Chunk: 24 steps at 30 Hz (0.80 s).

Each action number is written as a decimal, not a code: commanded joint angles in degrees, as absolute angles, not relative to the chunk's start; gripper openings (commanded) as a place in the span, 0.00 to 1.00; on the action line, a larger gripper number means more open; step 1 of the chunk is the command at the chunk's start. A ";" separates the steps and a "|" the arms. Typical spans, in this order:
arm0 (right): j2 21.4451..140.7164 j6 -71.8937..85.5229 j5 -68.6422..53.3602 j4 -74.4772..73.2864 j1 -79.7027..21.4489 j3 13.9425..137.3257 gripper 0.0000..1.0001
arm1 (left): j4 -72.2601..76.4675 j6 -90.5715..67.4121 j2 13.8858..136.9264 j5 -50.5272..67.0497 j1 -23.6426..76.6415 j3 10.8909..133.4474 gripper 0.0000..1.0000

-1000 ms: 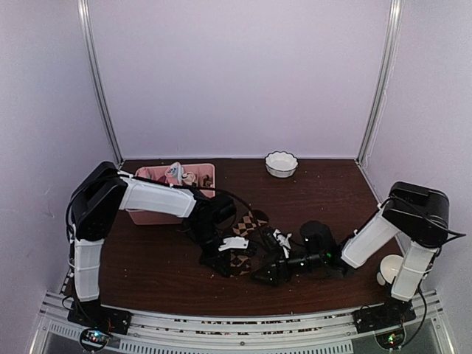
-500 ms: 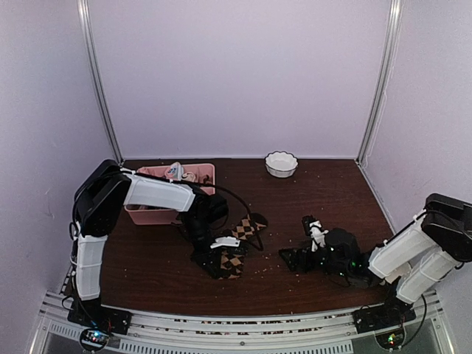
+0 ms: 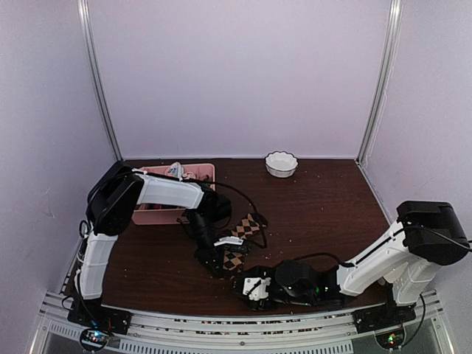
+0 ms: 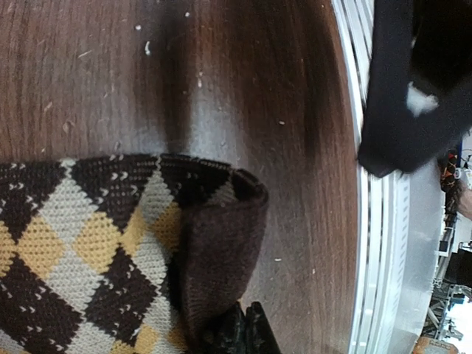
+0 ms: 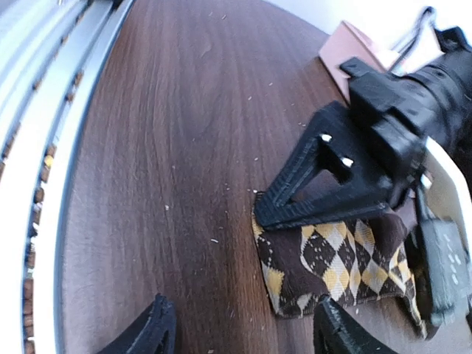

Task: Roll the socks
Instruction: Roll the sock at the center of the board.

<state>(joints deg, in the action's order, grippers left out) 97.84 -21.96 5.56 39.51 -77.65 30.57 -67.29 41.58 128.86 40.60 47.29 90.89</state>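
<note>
- The dark wooden counter (image 3: 324,199) is carrying everything. Pale crumbs are dotting its surface.
- The pink tray (image 3: 158,215) is sitting at the back left, partly hidden behind the left arm.
- The argyle sock (image 3: 247,225) is lying flat near the middle of the counter, in front and to the right of the tray. In the left wrist view its near end (image 4: 81,243) is doubling over into a plain dark brown fold.
- The white bowl (image 3: 281,164) is standing at the back edge, well apart from the sock.
- The left claw (image 3: 214,259) is bearing down on the sock's near end. Its fingertips (image 4: 240,332) are pressing together and pinching the brown fold.
- The right claw (image 3: 251,286) is lying low by the counter's front edge, just beside the sock.
- In the right wrist view its jaws (image 5: 243,335) are standing apart and gripping nothing. The sock's corner (image 5: 332,254) is lying just ahead of the gap, nearer the finger on that view's right.
</note>
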 commanded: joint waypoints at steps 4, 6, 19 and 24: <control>104.70 -37.59 5.70 30.22 -76.32 38.52 0.51 | -71.63 43.76 131.91 41.65 46.94 94.40 0.00; 105.88 -37.85 4.83 29.13 -75.35 40.17 0.46 | -71.63 43.81 132.00 41.33 46.91 94.30 0.00; 108.76 -35.07 1.69 21.92 -71.70 44.11 0.22 | -72.69 45.16 132.45 41.57 46.77 94.49 0.00; 108.48 -29.78 -2.05 18.06 -70.70 44.08 0.05 | -72.64 45.09 131.99 41.88 45.29 94.55 0.03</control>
